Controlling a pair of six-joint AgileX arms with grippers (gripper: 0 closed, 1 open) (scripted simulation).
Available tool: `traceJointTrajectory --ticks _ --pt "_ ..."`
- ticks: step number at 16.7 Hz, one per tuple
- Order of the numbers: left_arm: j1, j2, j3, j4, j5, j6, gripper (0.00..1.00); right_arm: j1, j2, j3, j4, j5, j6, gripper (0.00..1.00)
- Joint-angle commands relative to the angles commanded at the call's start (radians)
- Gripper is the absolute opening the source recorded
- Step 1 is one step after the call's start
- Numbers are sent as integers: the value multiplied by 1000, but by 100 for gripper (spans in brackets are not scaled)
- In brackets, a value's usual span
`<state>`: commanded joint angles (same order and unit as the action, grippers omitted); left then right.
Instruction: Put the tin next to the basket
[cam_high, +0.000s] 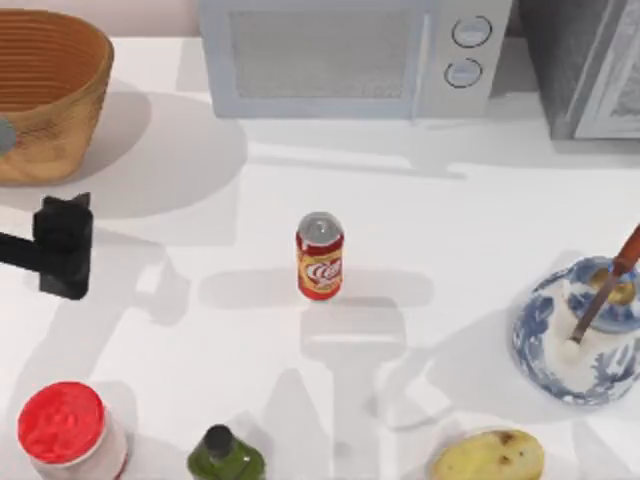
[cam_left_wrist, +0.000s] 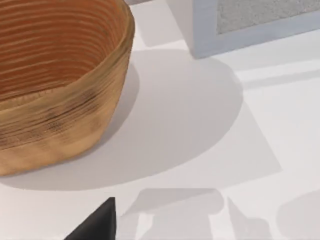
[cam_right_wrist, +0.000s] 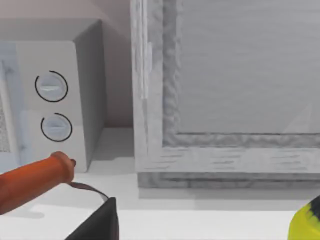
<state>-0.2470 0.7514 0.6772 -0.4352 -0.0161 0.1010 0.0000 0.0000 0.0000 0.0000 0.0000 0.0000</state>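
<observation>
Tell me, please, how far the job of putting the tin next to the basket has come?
Nothing looks done: the small red-and-orange drink tin stands upright mid-table, apart from the large woven wicker basket. The left end effector hovers below the basket, holding nothing. Grasping, carrying and placing remain.

A pale blue-grey microwave with two round dials (cam_high: 355, 58) stands at the white table's (cam_high: 200, 200) far edge; a red-lidded white jar (cam_high: 66, 430), a green black-capped bottle (cam_high: 224, 456) and a yellowish potato (cam_high: 487, 457) line the near edge; a blue-and-white patterned ceramic bowl (cam_high: 560, 345) holds an orange-handled utensil (cam_high: 605, 290).
</observation>
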Motion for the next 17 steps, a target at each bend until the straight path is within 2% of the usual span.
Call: traceJointTrajectory --ticks 10,17 --pt "-272 903 870 -592 2 67 100 0 0 0 0 0 0 100" --pt "-378 1398 1320 -892 15 62 100 0 0 0 0 0 0 100"
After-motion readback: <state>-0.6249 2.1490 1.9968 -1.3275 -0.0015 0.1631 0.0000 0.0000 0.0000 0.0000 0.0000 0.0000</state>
